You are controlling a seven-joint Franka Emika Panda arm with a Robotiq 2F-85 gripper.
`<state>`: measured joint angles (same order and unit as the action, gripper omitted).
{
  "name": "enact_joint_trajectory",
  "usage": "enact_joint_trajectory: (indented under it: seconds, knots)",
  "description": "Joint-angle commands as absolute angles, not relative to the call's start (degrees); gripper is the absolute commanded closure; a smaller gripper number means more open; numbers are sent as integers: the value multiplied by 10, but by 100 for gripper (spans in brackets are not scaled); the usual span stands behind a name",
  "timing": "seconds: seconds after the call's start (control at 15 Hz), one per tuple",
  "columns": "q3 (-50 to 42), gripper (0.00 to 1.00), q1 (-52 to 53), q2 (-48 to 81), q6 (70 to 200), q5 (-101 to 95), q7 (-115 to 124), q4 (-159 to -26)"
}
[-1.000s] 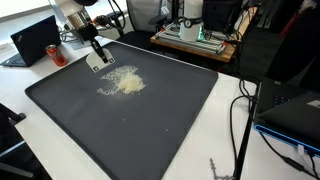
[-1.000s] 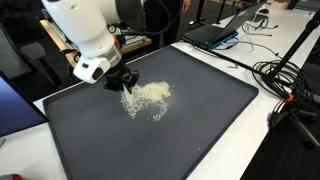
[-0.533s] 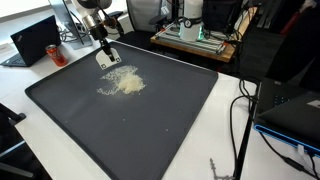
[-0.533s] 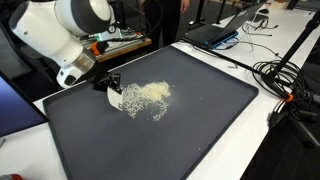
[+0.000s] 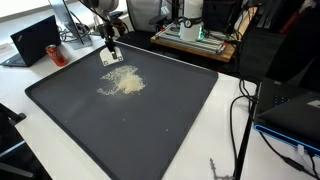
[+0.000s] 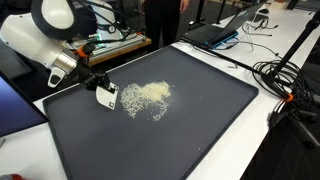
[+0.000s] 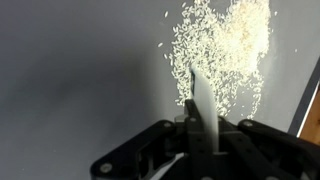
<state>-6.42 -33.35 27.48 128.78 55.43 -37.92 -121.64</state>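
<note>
**Asker:** What does the room look like?

**Operator:** It's a cluttered lab. A white surface carries a wide black tray. A laptop sits beyond the tray's far corner, and cables trail along one side.

**Asker:** What are you working with?

**Operator:** A heap of rice grains lies on the tray, nearer one end. My claw is clamped tight on a small white scraper. I hold it just beside the heap, on the side towards the tray's rim. In the wrist view the scraper points into the loose grains at the heap's fringe. I cannot tell whether its edge touches the tray.

**Asker:** How would you handle this well?

**Operator:** I judge that a low, flat blade matters most. I'd hold the edge square to the stroke, rest it lightly on the tray and move slowly. That way the grains gather instead of skipping past the sides or over the rim.
</note>
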Motion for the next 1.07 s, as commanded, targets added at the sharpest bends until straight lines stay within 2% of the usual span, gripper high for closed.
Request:
enact_joint_trajectory:
  seconds: [0.0, 0.4, 1.0]
  knots:
    - [-88, 96, -312, 277, 1281, 562, -382, -1214]
    - [-92, 99, -307, 282, 1275, 570, -388, -1207]
    - [-112, 99, -340, 294, 1189, 626, -452, -1207]
